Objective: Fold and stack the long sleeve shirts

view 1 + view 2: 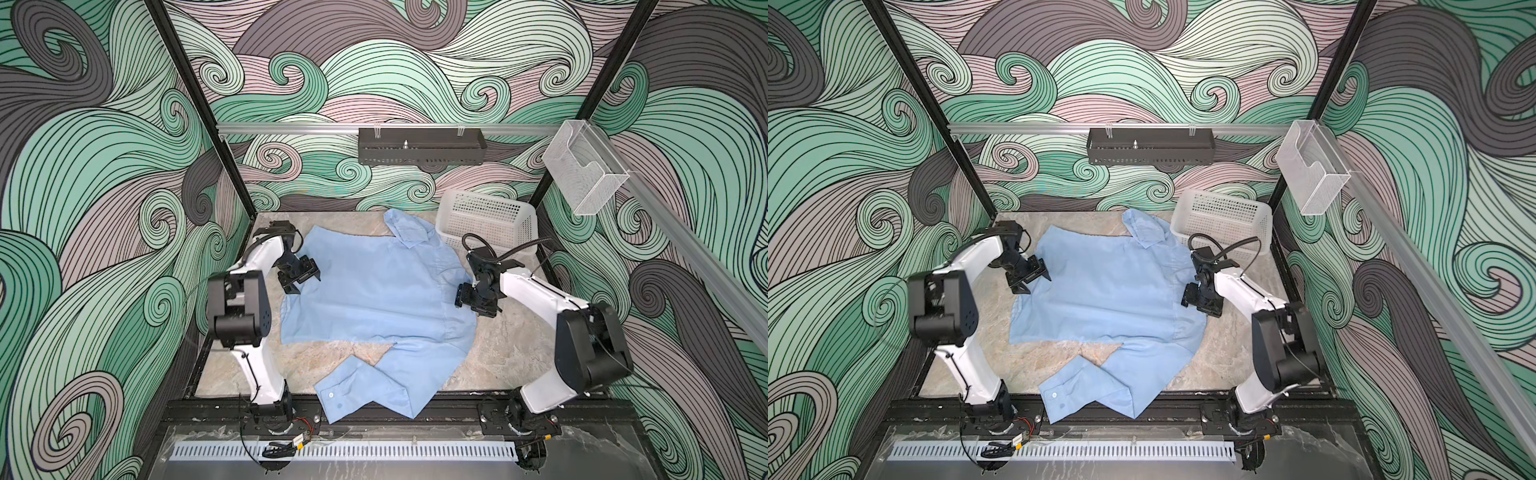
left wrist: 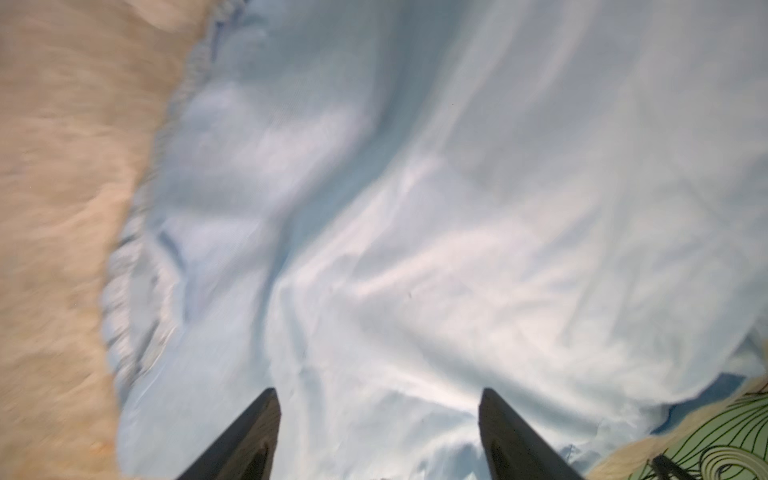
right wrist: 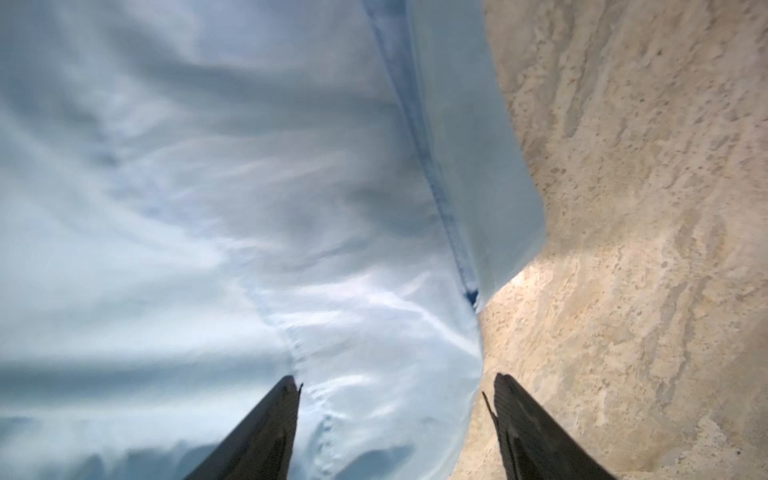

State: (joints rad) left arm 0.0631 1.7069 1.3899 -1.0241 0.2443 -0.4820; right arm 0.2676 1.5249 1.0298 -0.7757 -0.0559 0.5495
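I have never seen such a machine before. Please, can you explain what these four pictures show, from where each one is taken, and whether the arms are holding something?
This is a robot: two white-and-black arms fixed at the front of a table. Two pictures look down on the whole scene from above and are nearly equal. The other two come from cameras on the arms' wrists, looking along the fingers. On the table lies one light blue shirt, spread out, one sleeve reaching over the front edge. A white basket is at the back. The left gripper and the right gripper hover at the shirt's sides, both open, holding nothing.
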